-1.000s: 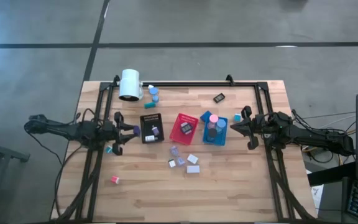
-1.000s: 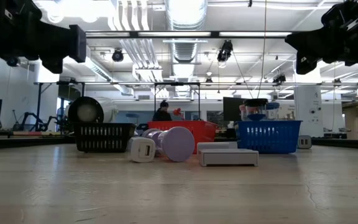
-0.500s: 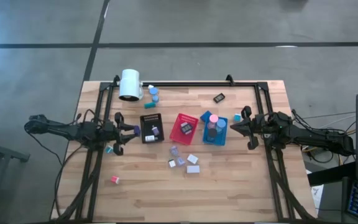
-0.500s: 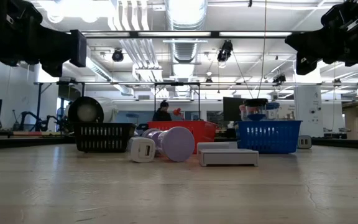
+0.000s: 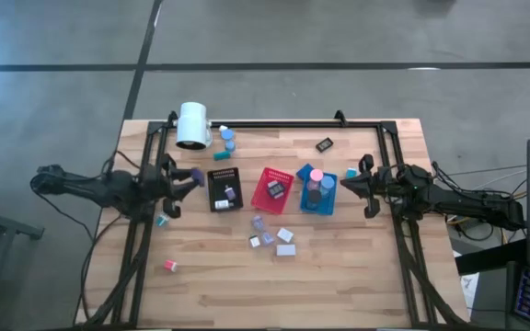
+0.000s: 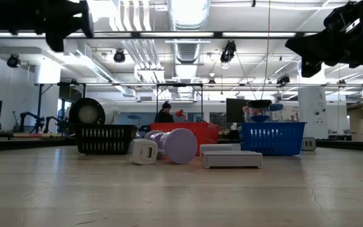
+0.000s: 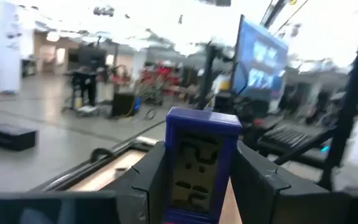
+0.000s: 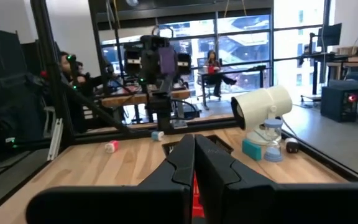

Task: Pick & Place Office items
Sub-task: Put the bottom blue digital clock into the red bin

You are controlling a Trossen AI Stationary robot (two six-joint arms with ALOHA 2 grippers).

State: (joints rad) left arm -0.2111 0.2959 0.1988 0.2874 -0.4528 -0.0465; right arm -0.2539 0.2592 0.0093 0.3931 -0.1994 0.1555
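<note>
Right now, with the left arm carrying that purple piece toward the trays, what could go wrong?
The left gripper clamps only the lower part of the purple block, which stands tall above the fingers; a quick swing might tip it loose. It is held off the table, so a slip could send it among the loose pieces. The black tray already holds items, so a drop there may bounce out. The right gripper, shut, waits beside the blue tray.

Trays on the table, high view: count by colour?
black tray: 1
red tray: 1
blue tray: 1
Total: 3
</note>
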